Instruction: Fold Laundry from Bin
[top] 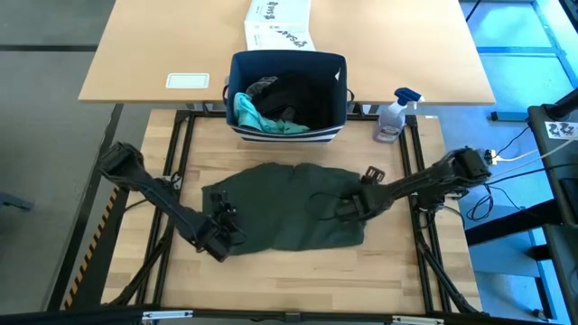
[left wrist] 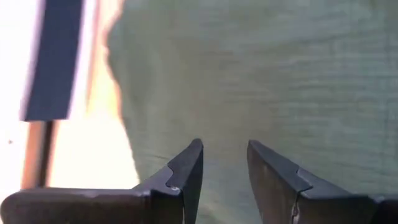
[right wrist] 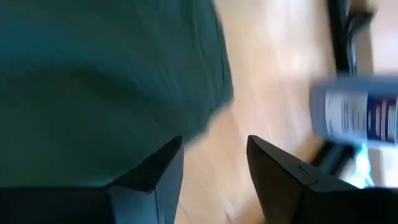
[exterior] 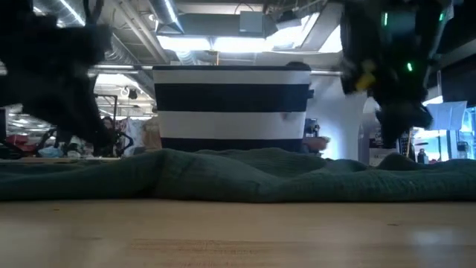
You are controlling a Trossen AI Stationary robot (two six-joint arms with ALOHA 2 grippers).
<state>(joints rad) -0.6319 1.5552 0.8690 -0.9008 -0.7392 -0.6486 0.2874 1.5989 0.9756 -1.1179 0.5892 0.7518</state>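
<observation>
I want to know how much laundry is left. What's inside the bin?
The bin holds a teal piece and dark cloth; anything beneath them is hidden.

Wood-slat table (top: pixel 298 271) w/ olive-green piece (top: pixel 289 217) spread flat on it, between the two sets of jaws. Bin (top: pixel 289 95) sits just beyond the jaws at the far edge, spray bottle (top: pixel 395 116) beside it, right-jaw side.

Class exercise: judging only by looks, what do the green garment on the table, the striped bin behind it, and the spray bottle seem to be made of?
The green garment: soft matte woven or knit cloth; it lies limp with wrinkles. The bin: apparently fabric, with navy and white stripes and dull, soft-edged walls. The spray bottle: likely clear plastic, with a translucent body and blue trigger top.
</observation>
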